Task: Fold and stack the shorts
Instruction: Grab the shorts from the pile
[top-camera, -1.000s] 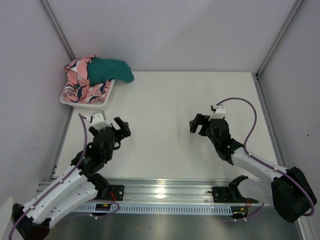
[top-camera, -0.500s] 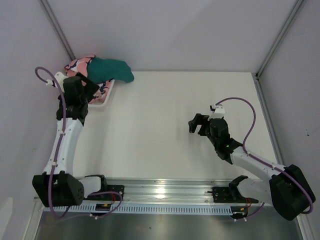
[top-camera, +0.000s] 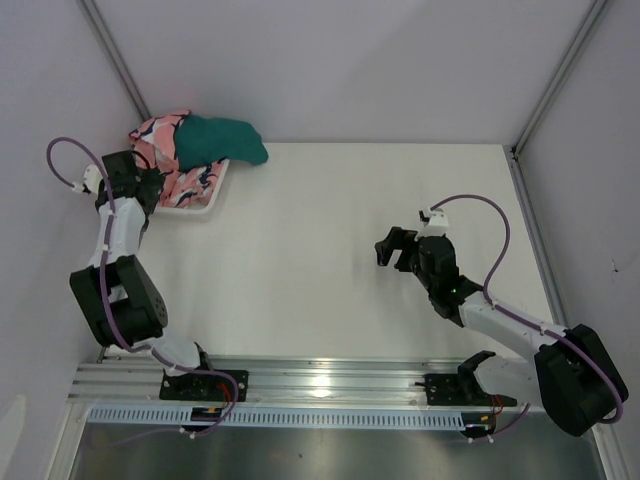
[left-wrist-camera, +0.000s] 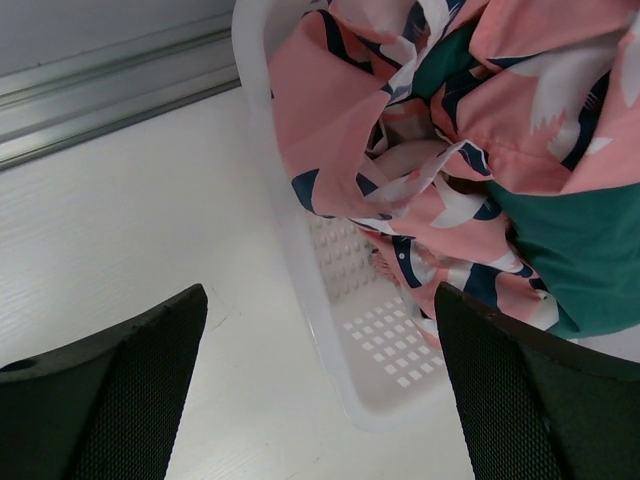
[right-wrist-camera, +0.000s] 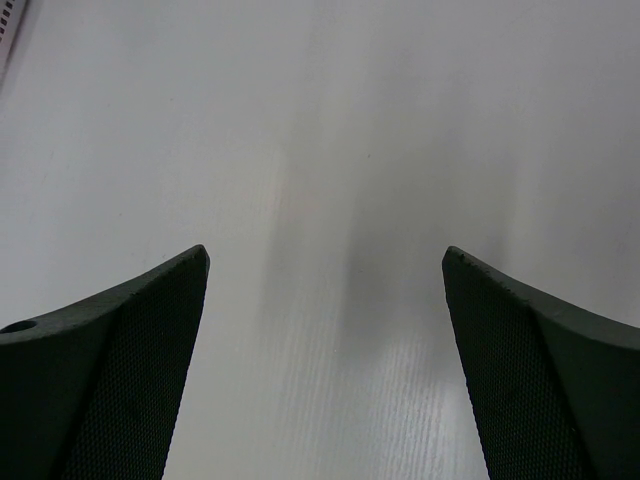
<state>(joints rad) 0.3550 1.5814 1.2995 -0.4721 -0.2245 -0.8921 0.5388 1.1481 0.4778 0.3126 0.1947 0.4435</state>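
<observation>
Over the basket (left-wrist-camera: 297, 250) rim my left gripper (left-wrist-camera: 320, 295) hung, jaws spread and empty. Inside it the pink shorts (left-wrist-camera: 330, 110) and teal shorts (left-wrist-camera: 575, 250) lay crumpled; nothing was folded or stacked. Well apart, my right gripper (right-wrist-camera: 325, 255) was spread too.

It looks like a robotics lab test cell: a white table (top-camera: 320, 220) boxed by plain pale walls (top-camera: 350, 60) and metal posts (top-camera: 557, 80), with robot arms (top-camera: 500, 322) bolted to a metal rail (top-camera: 320, 380).

Pink shorts (top-camera: 158, 133) and teal shorts (top-camera: 220, 141) lie heaped in the white basket (top-camera: 200, 204), with the left gripper (top-camera: 150, 183) at its left edge.
</observation>
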